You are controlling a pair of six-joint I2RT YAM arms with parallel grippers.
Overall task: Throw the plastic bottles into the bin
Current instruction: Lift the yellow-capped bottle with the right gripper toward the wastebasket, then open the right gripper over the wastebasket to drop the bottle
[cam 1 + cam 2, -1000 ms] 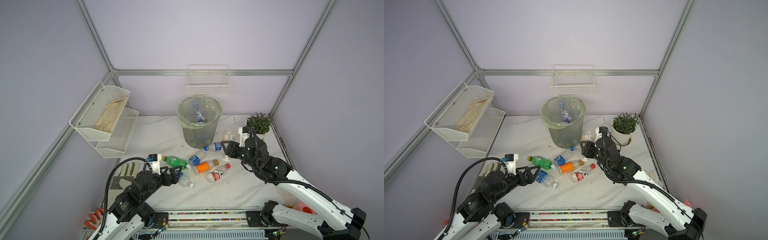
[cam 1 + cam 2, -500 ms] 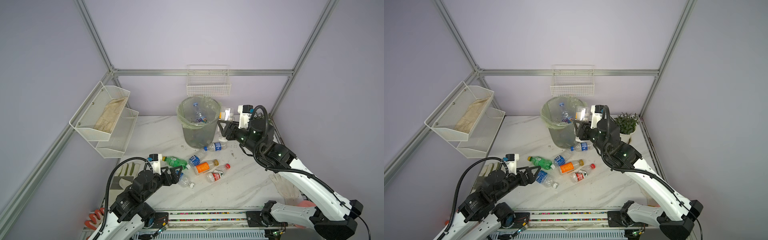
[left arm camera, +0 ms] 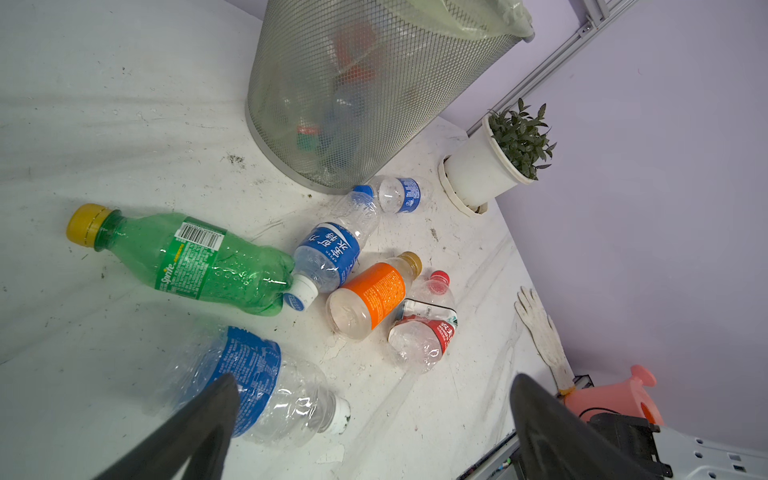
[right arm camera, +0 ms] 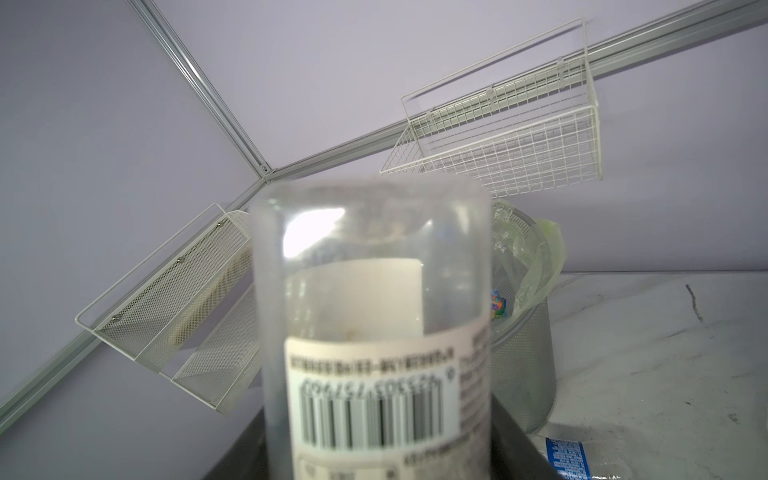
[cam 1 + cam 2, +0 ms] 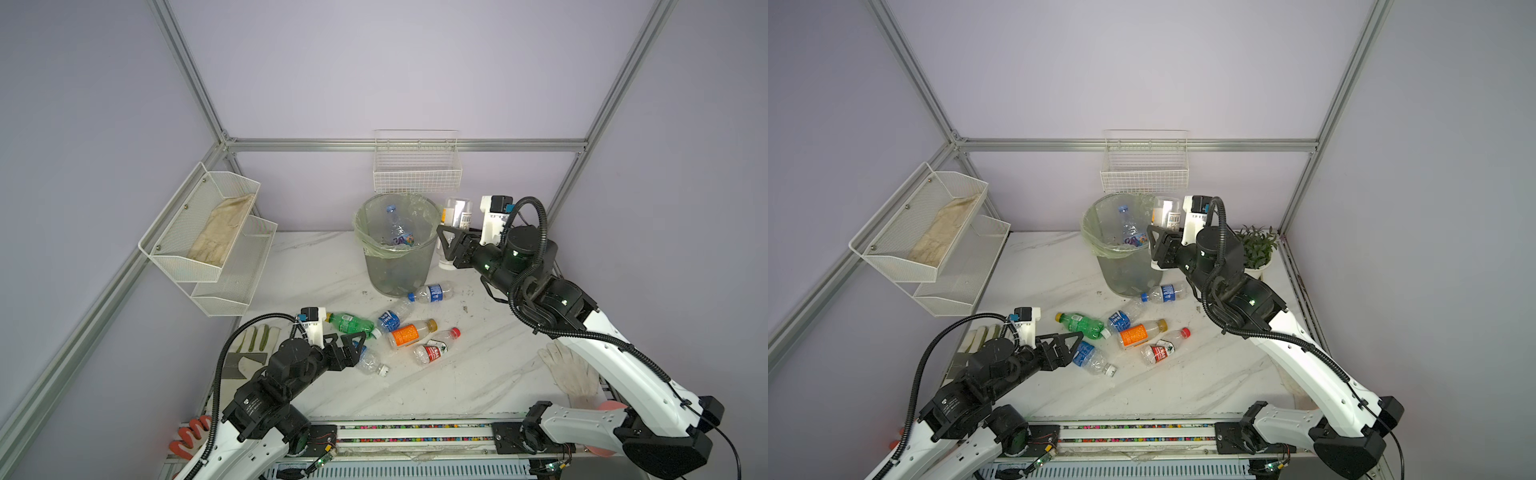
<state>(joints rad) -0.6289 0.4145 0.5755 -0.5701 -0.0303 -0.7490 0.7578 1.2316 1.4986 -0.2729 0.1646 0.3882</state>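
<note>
- Marble-patterned white surface (image 5: 316, 257) floors a lilac-walled booth edged with aluminium rails (image 5: 407, 144). In both top views the grey mesh bin (image 5: 397, 270), lined pale green, stands near the back wall below a white wire basket (image 5: 417, 172). A two-tier mesh shelf (image 5: 208, 237) hangs on the side wall.
- There the right tool (image 5: 454, 241) grips a clear barcode-labelled bottle (image 5: 457, 210) just beside the bin's rim; six loose bottles (image 5: 409, 334) lie before the bin.
- Left wrist: the left tool (image 3: 374, 384) gapes wide above a blue-labelled bottle (image 3: 257, 365). A green Sprite bottle (image 3: 187, 257), potted plant (image 3: 482, 170) and white glove (image 3: 540, 328) rest on the scuffed surface.
- Right wrist: the gripped bottle fills the view, with the bin behind it.
</note>
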